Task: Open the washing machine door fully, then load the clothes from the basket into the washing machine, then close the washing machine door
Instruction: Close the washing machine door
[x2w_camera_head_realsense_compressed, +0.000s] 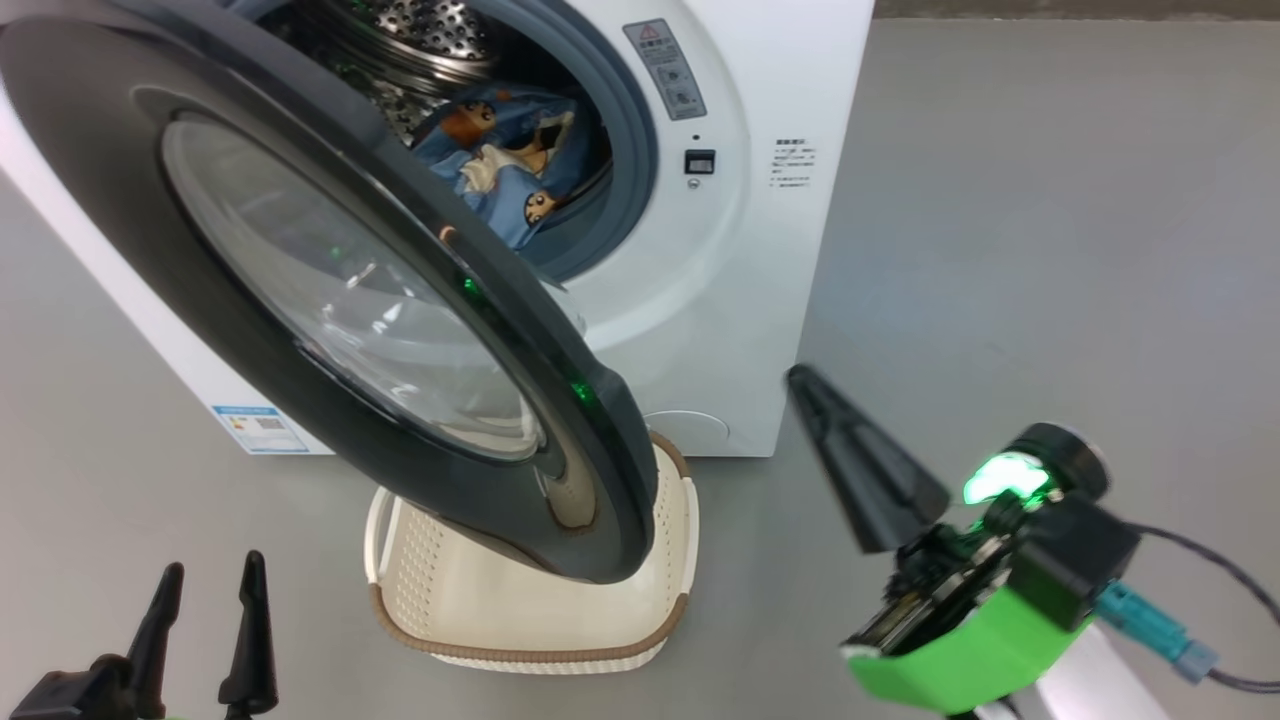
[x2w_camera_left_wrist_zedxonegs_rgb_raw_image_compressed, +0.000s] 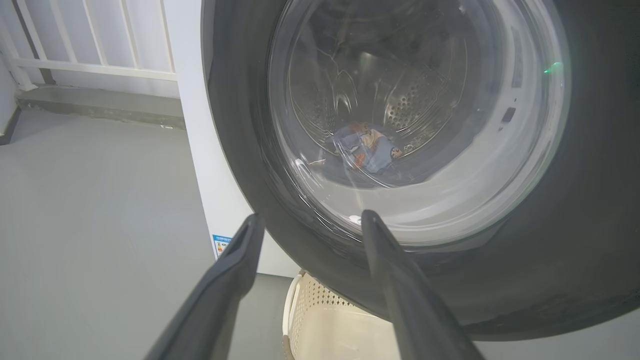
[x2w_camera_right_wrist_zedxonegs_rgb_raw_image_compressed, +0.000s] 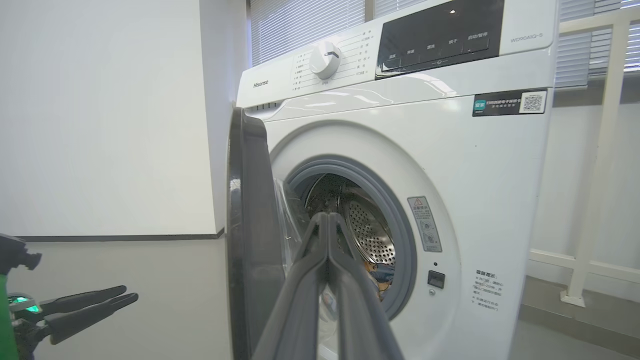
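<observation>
Washing machine (x2w_camera_right_wrist_zedxonegs_rgb_raw_image_compressed: 490, 165), Hisense badge (x2w_camera_right_wrist_zedxonegs_rgb_raw_image_compressed: 260, 83), QR-code label (x2w_camera_right_wrist_zedxonegs_rgb_raw_image_compressed: 510, 102), warning sticker (x2w_camera_right_wrist_zedxonegs_rgb_raw_image_compressed: 424, 223)

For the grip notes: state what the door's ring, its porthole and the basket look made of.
Washing machine door ring: glossy black, likely plastic, mirroring green light. Porthole: clear, bulging, glass or plastic. Basket: matte cream plastic, perforated, brown woven-look rim.
</observation>
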